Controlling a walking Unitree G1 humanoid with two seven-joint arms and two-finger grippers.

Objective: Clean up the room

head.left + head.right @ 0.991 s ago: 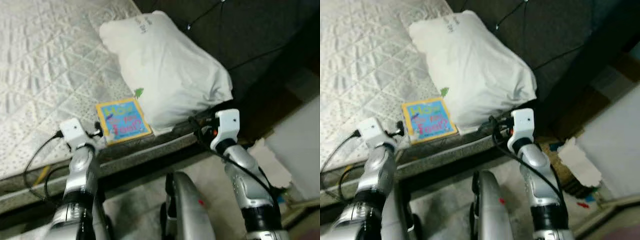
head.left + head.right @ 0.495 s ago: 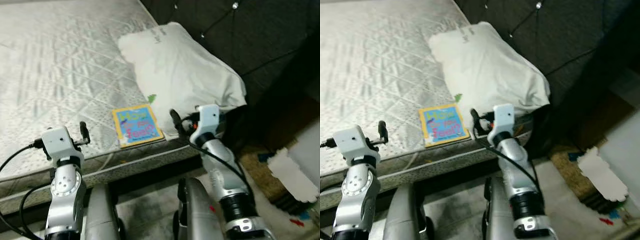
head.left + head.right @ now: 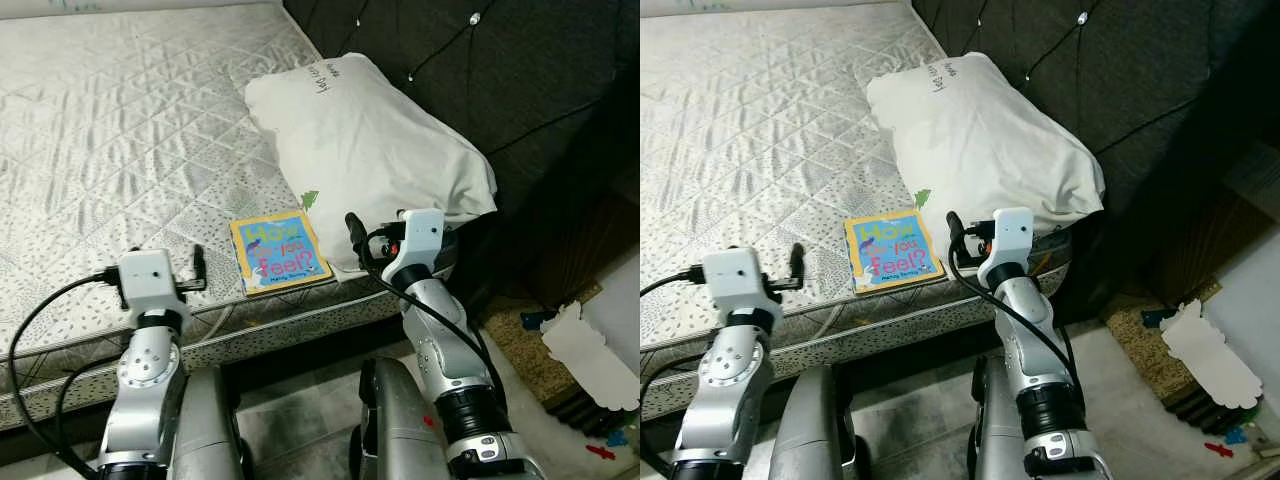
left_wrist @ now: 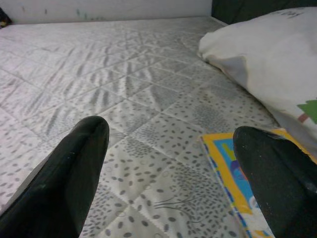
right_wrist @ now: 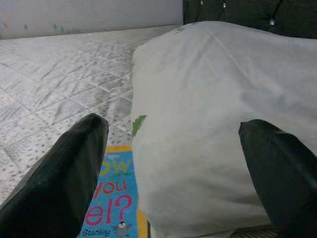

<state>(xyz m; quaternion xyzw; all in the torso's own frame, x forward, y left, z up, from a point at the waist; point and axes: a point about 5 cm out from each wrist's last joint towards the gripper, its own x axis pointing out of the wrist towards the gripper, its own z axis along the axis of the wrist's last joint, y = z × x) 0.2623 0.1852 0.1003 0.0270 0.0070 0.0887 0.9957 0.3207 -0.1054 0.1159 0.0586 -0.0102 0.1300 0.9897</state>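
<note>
Left eye view: book (image 3: pixel 280 253) is lying flat on mattress (image 3: pixel 120 140) near its edge, corner touching pillow (image 3: pixel 370 140) at 2 o'clock; right gripper (image 5: pixel 168 163) and left gripper (image 4: pixel 168 168) are hovering beside it, jaws wide, holding nothing; best approaching low, sliding book off the edge to pinch.

This is a bedroom in a home. A bare grey quilted mattress (image 3: pixel 120 130) carries a plump white pillow (image 3: pixel 370 150). Behind stands a dark tufted headboard (image 3: pixel 520 70).
</note>
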